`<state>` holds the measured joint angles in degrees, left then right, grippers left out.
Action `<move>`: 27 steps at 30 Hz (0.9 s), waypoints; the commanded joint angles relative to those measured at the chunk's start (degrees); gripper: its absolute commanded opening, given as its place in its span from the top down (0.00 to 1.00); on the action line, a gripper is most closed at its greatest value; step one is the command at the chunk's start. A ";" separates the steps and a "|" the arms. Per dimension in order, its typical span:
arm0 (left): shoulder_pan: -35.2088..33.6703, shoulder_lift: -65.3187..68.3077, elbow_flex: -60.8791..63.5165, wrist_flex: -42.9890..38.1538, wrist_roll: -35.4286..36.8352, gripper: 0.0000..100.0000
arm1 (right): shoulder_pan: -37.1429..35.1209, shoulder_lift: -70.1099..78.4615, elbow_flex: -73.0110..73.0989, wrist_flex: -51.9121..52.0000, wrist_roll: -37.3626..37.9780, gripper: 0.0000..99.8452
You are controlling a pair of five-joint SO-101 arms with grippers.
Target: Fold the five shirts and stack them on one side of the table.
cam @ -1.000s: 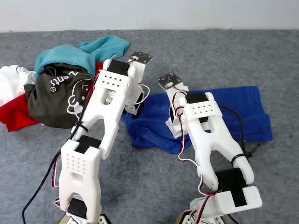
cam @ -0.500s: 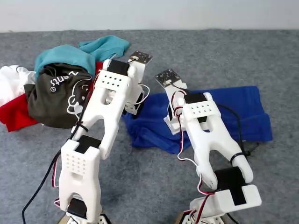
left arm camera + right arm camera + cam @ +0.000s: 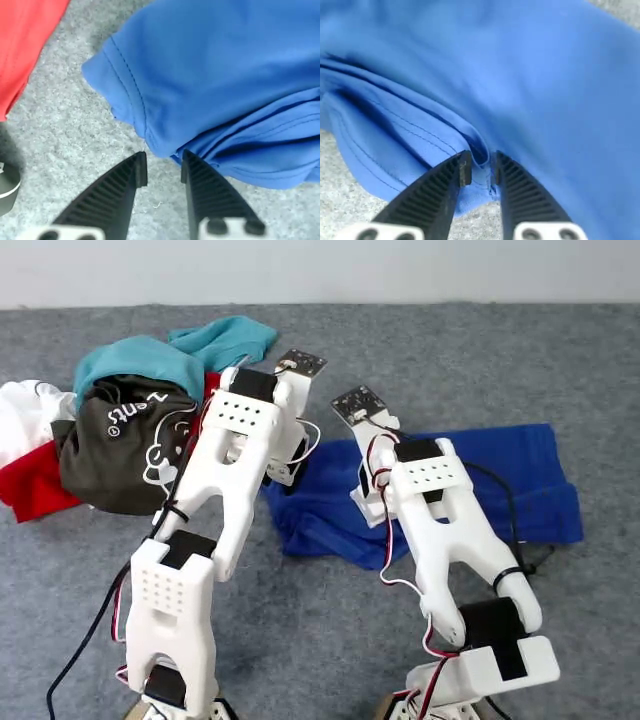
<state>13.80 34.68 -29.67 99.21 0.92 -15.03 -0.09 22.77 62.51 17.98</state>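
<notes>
A blue shirt (image 3: 510, 480) lies crumpled on the grey table at the right of centre. My right gripper (image 3: 481, 167) is down on its left part, fingers slightly open around a seamed fold of the blue shirt (image 3: 545, 75). My left gripper (image 3: 164, 167) hovers low over bare table just off the sleeve hem of the blue shirt (image 3: 225, 75), slightly open with nothing between its fingers. At the back left, a dark printed shirt (image 3: 110, 455), a teal shirt (image 3: 150, 355), a white shirt (image 3: 25, 410) and a red shirt (image 3: 35, 485) lie in a heap.
The left arm (image 3: 240, 430) and right arm (image 3: 430, 480) stand close together over the shirt's left end. An edge of the red shirt (image 3: 25, 40) lies near the left gripper. A black cable (image 3: 85, 640) trails along the front left. Grey table (image 3: 560, 640) shows at the front right.
The right arm's wrist has shifted slightly to the left and away over the blue shirt. The left arm and the heap have not moved.
</notes>
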 commanded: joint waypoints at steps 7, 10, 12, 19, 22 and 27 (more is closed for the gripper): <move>-0.62 -0.44 -0.31 1.14 -1.05 0.87 | -0.40 -0.13 2.29 -2.95 0.62 0.92; -0.62 -0.44 -0.31 1.14 -1.05 0.87 | -0.48 -0.13 4.84 -5.76 0.62 0.95; -0.62 -0.44 -0.22 1.14 -1.05 0.87 | -0.48 -0.22 5.10 -6.11 0.70 0.96; -0.26 -0.44 4.62 -1.41 -1.05 0.87 | -0.13 -0.75 5.01 -6.37 0.79 0.96; -0.26 -0.44 5.85 -2.11 -1.05 0.87 | -0.04 -0.75 2.64 -6.29 0.70 0.96; -0.26 -0.44 5.85 -2.11 -1.05 0.87 | -0.04 -0.04 -2.81 -6.46 0.35 0.96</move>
<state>13.80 34.68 -23.87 97.63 0.92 -14.95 0.18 24.00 57.14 18.15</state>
